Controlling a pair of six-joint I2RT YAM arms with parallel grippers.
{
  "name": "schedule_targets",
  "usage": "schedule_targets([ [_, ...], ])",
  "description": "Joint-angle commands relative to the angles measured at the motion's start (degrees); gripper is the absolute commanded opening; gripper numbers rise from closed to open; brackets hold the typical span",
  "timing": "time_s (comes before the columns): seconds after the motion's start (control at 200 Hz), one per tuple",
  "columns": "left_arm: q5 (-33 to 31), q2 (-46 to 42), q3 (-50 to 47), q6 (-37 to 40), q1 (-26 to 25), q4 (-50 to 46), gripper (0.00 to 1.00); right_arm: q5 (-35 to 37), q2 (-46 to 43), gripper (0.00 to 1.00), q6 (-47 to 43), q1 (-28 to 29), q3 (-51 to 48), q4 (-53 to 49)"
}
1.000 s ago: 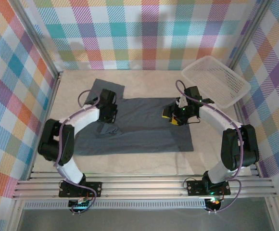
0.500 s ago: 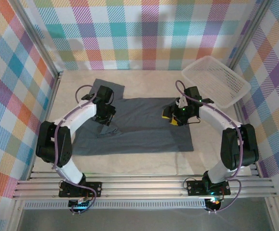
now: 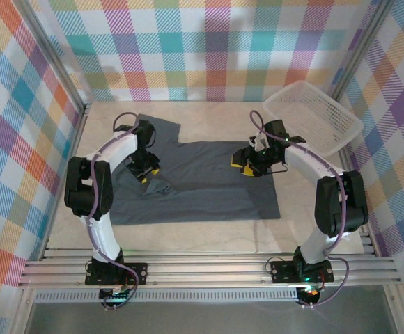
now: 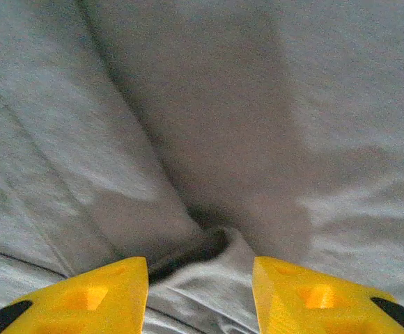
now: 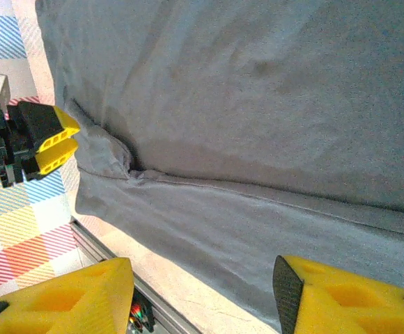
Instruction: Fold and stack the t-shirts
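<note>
One dark slate-grey t-shirt (image 3: 209,188) lies spread flat across the middle of the table, with a sleeve (image 3: 154,126) reaching toward the back left. My left gripper (image 3: 145,172) hovers low over the shirt's left part, open. In the left wrist view its yellow fingers (image 4: 101,296) stand apart with a raised pucker of cloth (image 4: 209,257) lying loose between them. My right gripper (image 3: 246,165) hangs open over the shirt's right part. The right wrist view has that gripper (image 5: 202,278) spread wide above the shirt's near hem (image 5: 209,229), with the left gripper (image 5: 45,139) at its left edge.
A white plastic lattice basket (image 3: 313,118) leans tilted in the back right corner. Checked walls close the table on three sides. A metal rail (image 3: 209,268) runs along the near edge by both arm bases. Bare tabletop (image 3: 209,118) shows behind the shirt.
My left gripper has opened and let the cloth go, shifting slightly left while its arm straightened. A small pucker stays in the shirt. The right gripper edged a little left.
</note>
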Motion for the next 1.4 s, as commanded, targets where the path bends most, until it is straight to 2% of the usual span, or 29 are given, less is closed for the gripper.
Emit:
schedule_targets([
  [0.0, 1.9, -0.04, 0.47, -7.1, 0.21, -3.85, 0.43, -1.76, 0.34, 0.55, -0.62, -0.22, -0.19, 0.14],
  [0.06, 1.38, -0.96, 0.18, -13.67, 0.14, -4.44, 0.44, -1.7, 0.26, 0.54, -0.44, -0.26, -0.47, 0.35],
  [0.235, 5.48, -2.37, 0.12, -33.29, -1.8, -2.09, 0.5, -1.36, 0.06, 0.54, -0.17, -0.24, -1.26, 1.03],
  [0.315, 5.37, 0.13, 4.97, -39.18, -3.23, -6.36, 0.51, -1.4, 0.01, 0.54, 0.21, -0.22, -1.67, 1.47],
  [0.385, 4.72, 3.81, 10.76, -43.13, -3.81, -13.74, 0.51, -1.45, -0.1, 0.53, 0.49, -0.18, -1.89, 1.72],
  [0.515, 5.26, 10.15, 18.61, -44.98, -3.93, -21.33, 0.51, -1.29, -0.46, 0.53, 0.47, -0.16, -1.98, 1.68],
  [0.63, 4.01, 11.02, 19.55, -47.84, -3.95, -23.97, 0.52, -1.02, -0.79, 0.53, 0.36, -0.13, -2.17, 1.5],
  [0.905, 6.44, 11.17, 13.68, -50.94, -3.9, -19.17, 0.52, -1.55, -0.21, 0.53, 0.79, -0.15, -1.86, 2.09],
  [1.24, 3.06, 11.45, 13.74, -50.39, -3.21, -16.96, 0.52, -1.64, 0.16, 0.52, 0.89, -0.14, -1.54, 2.26],
  [1.29, 2.75, 11.4, 13.76, -50.44, -3.12, -16.59, 0.54, -1.64, 0.16, 0.52, 0.87, -0.14, -1.71, 2.23],
  [1.395, 2.45, 11.16, 13.93, -50.34, -2.77, -14.34, 0.65, -1.69, 0.17, 0.52, 0.88, -0.13, -1.81, 2.29],
])
